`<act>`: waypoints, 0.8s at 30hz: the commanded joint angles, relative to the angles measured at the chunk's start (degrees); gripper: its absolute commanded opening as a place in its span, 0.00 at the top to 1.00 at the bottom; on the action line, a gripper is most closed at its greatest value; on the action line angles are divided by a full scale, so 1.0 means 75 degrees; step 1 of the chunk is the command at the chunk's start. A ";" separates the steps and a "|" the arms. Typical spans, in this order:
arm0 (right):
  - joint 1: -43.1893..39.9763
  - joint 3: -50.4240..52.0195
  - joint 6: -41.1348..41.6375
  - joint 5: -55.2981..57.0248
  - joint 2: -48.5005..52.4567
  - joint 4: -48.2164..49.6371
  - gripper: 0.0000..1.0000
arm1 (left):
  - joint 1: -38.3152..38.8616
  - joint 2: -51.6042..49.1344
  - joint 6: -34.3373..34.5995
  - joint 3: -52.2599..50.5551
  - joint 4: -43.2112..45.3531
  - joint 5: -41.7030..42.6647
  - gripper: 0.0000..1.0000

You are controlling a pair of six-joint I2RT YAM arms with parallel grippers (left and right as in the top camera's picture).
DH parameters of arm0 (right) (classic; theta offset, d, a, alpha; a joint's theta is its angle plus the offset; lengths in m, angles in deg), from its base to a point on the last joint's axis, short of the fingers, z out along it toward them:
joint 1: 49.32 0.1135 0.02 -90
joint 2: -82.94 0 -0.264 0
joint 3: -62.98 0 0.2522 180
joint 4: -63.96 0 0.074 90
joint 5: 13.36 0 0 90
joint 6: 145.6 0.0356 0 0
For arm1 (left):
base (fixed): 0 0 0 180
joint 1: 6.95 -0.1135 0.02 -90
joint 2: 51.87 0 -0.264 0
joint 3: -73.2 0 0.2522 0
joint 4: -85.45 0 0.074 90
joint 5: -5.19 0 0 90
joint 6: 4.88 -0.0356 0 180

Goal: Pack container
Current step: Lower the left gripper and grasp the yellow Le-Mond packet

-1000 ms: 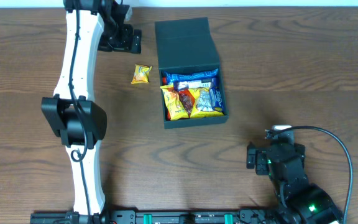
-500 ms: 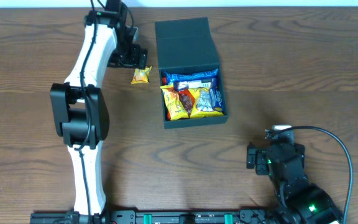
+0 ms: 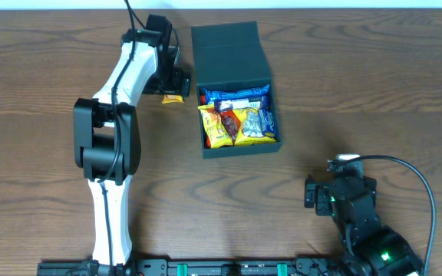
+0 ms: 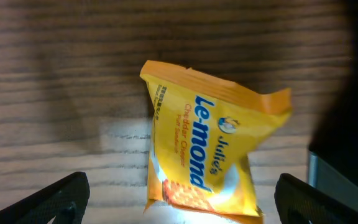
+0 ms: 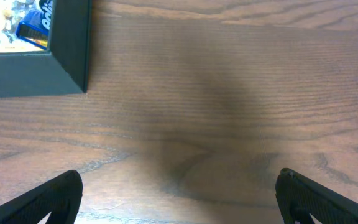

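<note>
The container (image 3: 240,146), a dark teal square box, stands open at the table's middle back with its lid (image 3: 230,47) folded away. Several snack packets (image 3: 235,115) fill it. A yellow Le-mond packet (image 4: 204,149) lies on the wood just left of the box. My left gripper (image 3: 173,83) hovers right over it, open, and the packet's lower end lies between the fingers (image 4: 55,199) without touching them. In the overhead view only the packet's edge (image 3: 173,98) shows under the gripper. My right gripper (image 3: 317,193) rests open at the front right, nothing between its fingers (image 5: 42,199).
The right wrist view shows the box's near corner (image 5: 67,62) at upper left and bare wood ahead. A black cable (image 3: 417,180) loops beside the right arm. The left arm's white links (image 3: 106,138) stretch over the table's left side.
My left arm has swung right and come over the yellow packet, which now sits between its open fingers. The packet, the box and the right arm have not moved.
</note>
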 commanded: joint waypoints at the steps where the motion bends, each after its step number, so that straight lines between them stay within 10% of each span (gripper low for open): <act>1: -0.0061 0.0041 0.0128 0.0082 -0.0032 -0.0017 0.01 | 0.0003 0.0055 0.0149 -0.0329 0.0245 -0.0140 0.04; 5: -0.0061 0.0041 0.0128 0.0082 -0.0032 -0.0017 0.01 | 0.0003 0.0055 0.0227 -0.0522 0.0460 -0.0137 0.00; 16: -0.0061 0.0041 0.0128 0.0082 -0.0032 -0.0017 0.01 | 0.0003 0.0052 0.0227 -0.0522 0.0743 -0.0140 0.41; 24: -0.0061 0.0041 0.0128 0.0082 -0.0032 -0.0017 0.01 | 0.0003 0.0055 0.0230 -0.0522 0.0737 -0.0119 0.51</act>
